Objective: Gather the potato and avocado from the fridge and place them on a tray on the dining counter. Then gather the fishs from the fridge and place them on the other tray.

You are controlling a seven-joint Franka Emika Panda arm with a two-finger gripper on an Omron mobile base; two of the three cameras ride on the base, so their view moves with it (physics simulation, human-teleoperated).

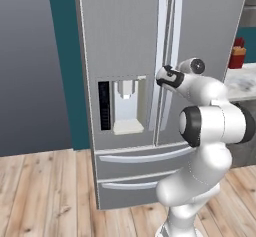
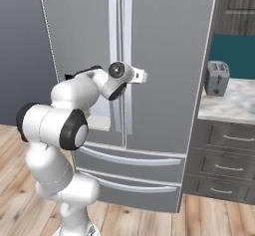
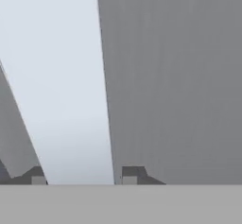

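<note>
The fridge (image 1: 125, 31) (image 2: 169, 56) stands right in front of me with both doors shut. My gripper (image 1: 161, 76) (image 2: 141, 75) is at the middle seam, at the height of the water dispenser (image 1: 125, 106). In the hand view a pale vertical door handle (image 3: 71, 76) runs between my two fingertips (image 3: 38, 176), which sit close against its edges, so the gripper (image 3: 84, 178) looks shut on it. Grey door panel (image 3: 179, 76) lies behind. The potato, avocado, fishs, both trays and the dining counter are out of view.
Right of the fridge, a marbled counter (image 2: 234, 105) carries a toaster (image 2: 216, 78) above dark drawers (image 2: 224, 165). A red container (image 1: 237, 56) sits on that counter. Two fridge drawers (image 1: 140, 171) lie below the doors. Wooden floor (image 1: 45, 196) spreads to the left, backed by a grey wall.
</note>
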